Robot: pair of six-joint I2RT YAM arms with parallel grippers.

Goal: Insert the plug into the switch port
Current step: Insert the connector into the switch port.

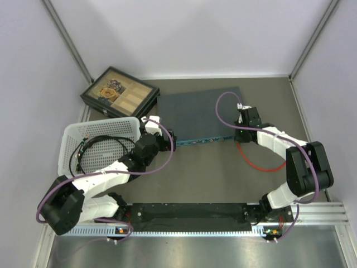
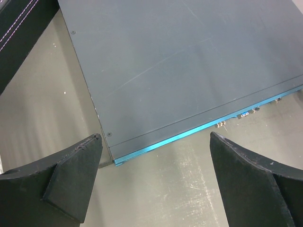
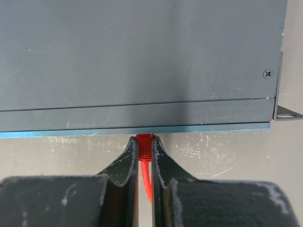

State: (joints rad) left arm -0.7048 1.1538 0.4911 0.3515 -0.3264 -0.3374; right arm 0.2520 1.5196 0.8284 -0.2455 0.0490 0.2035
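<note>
Where the one red plug [image 3: 144, 147] meets the teal edge of the single switch [image 3: 142, 56], centre frame, its tip is hidden — whether it is seated we cannot tell. The right gripper [image 3: 143, 142] pinches it; the left gripper [image 2: 155, 137] gapes wide by the switch's corner, lower left of its view, holding nothing.

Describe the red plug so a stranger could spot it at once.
Find the flat dark switch mid-table and follow its teal edge toward the right arm's side. There the right gripper pinches a small plug at that edge. Nothing else by the switch is red except its own cable trailing away.
</note>
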